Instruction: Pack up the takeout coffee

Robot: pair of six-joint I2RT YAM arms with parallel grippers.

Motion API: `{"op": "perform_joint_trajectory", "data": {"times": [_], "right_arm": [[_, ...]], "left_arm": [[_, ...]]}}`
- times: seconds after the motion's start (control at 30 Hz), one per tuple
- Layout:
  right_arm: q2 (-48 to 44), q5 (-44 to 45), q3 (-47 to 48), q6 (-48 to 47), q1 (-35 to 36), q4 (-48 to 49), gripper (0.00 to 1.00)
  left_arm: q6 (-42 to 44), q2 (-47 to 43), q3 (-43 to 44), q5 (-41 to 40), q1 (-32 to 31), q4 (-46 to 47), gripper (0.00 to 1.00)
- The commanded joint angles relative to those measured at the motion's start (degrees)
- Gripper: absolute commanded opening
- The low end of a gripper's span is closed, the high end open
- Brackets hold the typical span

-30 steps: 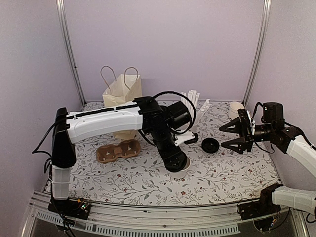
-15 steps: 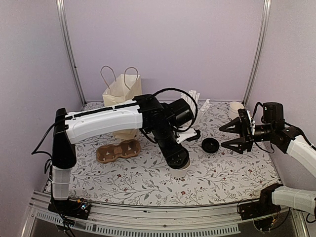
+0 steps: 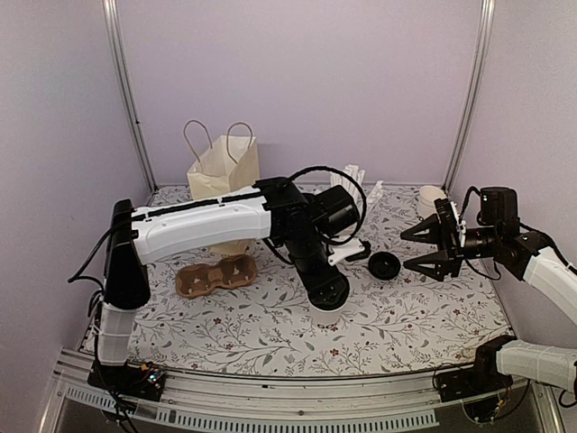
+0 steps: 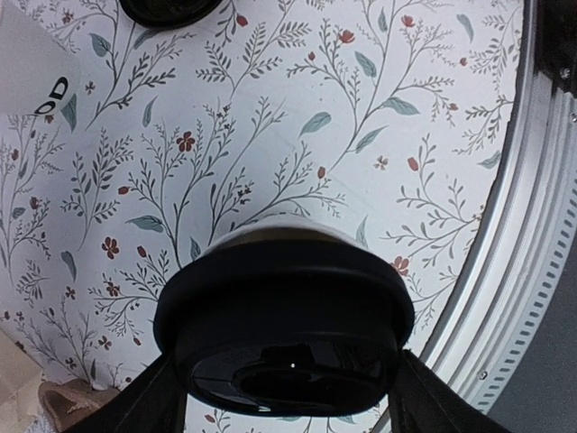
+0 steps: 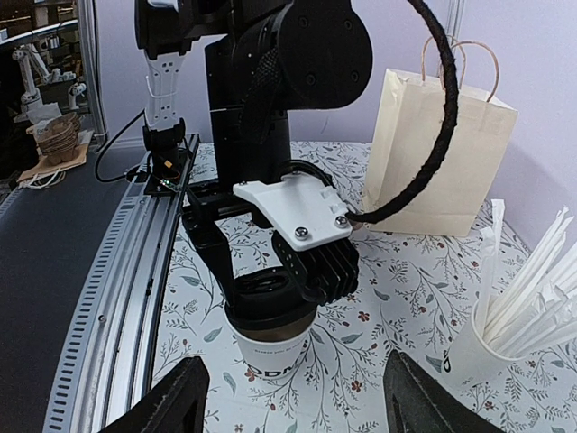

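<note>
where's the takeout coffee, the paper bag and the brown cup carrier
takeout coffee (image 5: 271, 354): right wrist view, on its white paper side wall
paper bag (image 3: 223, 170): top external view, on its front face
cup carrier (image 3: 215, 276): top external view, on the bridge between its two wells

Takeout coffee cup (image 5: 270, 354): dark block letters low on the side, seen from the right wrist; starts with "D", the rest is not clear.
White object (image 4: 27, 72): black letters "OD", set sideways, at the corner of the left wrist view.
Straw cup (image 5: 469, 354): dark mark low on the wall, not legible.
</note>
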Motion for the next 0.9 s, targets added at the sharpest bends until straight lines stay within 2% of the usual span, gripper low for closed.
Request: {"op": "perform_joint_trajectory", "data": {"times": [0.0,0.3,0.37,0.7,0.87], "right_arm": [[-0.3,0.0,-0.5,-0.5,-0.1,-0.8,0.70],[-0.3,0.1,-0.5,-0.5,-0.1,-0.8,0.70],[-0.2,0.1,-0.5,-0.5,-0.1,-0.8,0.70],[-0.1,0.2,-0.5,-0.5,-0.2,-0.8,0.70],[0.1,2.4,-0.6,-0.9,-0.1,-0.6,0.70]], "left_arm": [[0.8,0.6,1.6,0.7,-0.6,0.0,0.75],[0.6,0.7,1.7,0.3,-0.7,0.1,0.84],[0.7,0.7,1.8,0.2,-0.7,0.2,0.99],[0.9,0.6,2.2,0.5,-0.8,0.4,0.98],[0.4,-2.3,2.7,0.0,-0.8,0.8,0.98]]}}
